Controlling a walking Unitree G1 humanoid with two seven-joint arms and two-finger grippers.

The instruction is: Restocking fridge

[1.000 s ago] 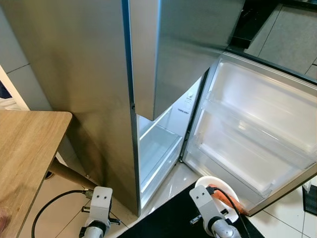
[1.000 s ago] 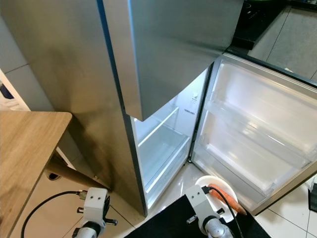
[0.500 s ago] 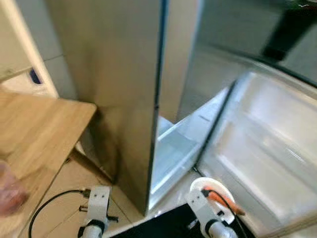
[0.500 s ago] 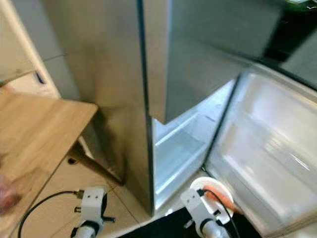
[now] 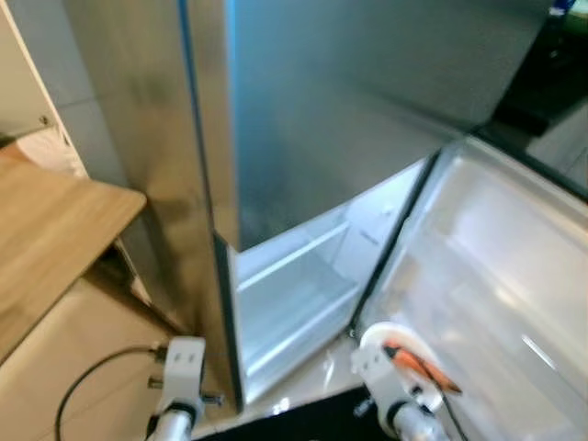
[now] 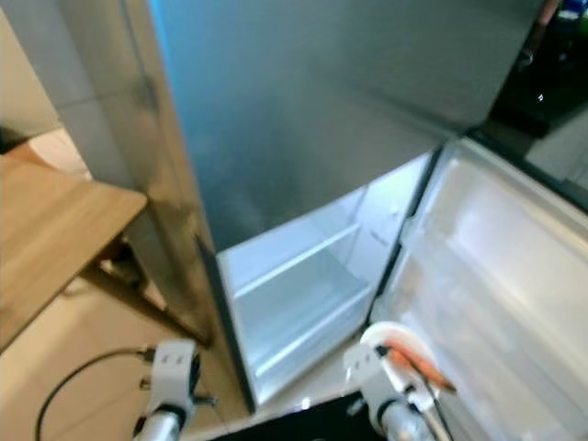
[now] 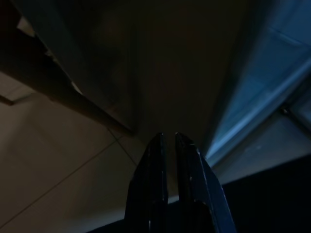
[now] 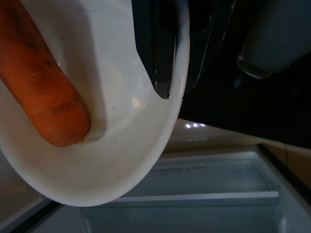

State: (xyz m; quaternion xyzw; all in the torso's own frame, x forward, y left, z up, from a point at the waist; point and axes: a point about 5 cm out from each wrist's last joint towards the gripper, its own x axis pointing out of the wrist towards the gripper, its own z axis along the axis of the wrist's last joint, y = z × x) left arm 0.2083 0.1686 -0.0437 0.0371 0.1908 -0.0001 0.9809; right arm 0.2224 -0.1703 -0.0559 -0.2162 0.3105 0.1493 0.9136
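Far to the left of the left pincer (image 7: pixel 167 145) a light wooden counter (image 5: pixel 46 230) juts in over beige floor tiles (image 5: pixel 83 358). The left pincer hangs low beside the fridge's corner, its two black fingers (image 7: pixel 156 160) pressed together with nothing between them; a black cable (image 5: pixel 92 381) loops off to its left from the wrist. Just ahead of it and above rises the tall brushed-steel fridge (image 5: pixel 303 129), its upper door closed. Between the two pincers the lower compartment stands open, showing a white interior shelf (image 6: pixel 294 299) with nothing on it.

The right pincer (image 8: pixel 163 73) is low in front of the open compartment, pinching the rim of a white round bowl (image 8: pixel 121 160): one black finger lies inside the rim, and the bowl is held up before the fridge opening. An orange carrot (image 8: pixel 43 97) lies in the bowl, just beside that finger and apart from it. To the right of the right pincer the open lower door (image 5: pixel 496 276) swings out, its clear plastic door bins (image 6: pixel 496 285) blurred.
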